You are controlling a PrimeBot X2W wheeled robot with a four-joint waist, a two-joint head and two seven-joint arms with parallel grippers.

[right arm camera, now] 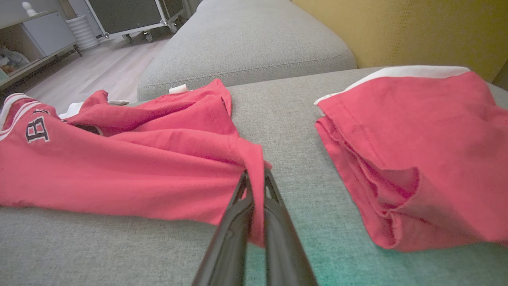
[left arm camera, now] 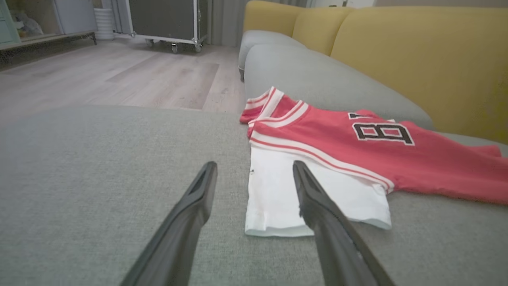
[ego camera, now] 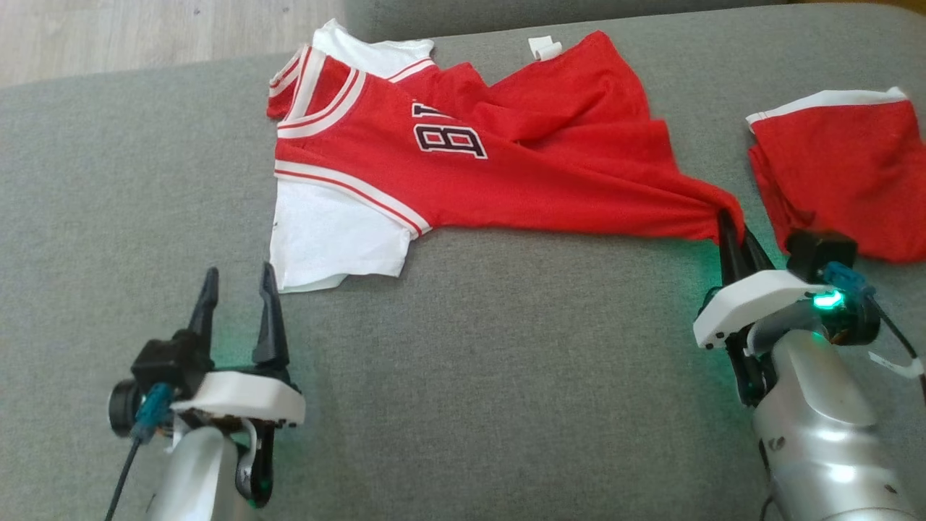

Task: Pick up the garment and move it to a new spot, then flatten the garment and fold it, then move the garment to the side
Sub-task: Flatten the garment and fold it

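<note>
Head view: right hand (ego camera: 731, 235) clamped shut on the hem corner of the jersey (ego camera: 506, 174), cloth stretched away to its left over the grey sofa (ego camera: 506, 376); left hand (ego camera: 239, 278) open, empty, white sleeve (ego camera: 325, 239) just ahead of it. Left wrist: sleeve untouched. Right wrist: hem bunched in the pinch, another red garment (right arm camera: 416, 151) off to that hand's right. Looks early: grabbed, but not yet moved, flattened or folded

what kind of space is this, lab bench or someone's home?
Looks like a living room, or a lounge mock-up: grey sofa seat with yellow back cushions, wood-look floor, low cabinet by the wall.
</note>
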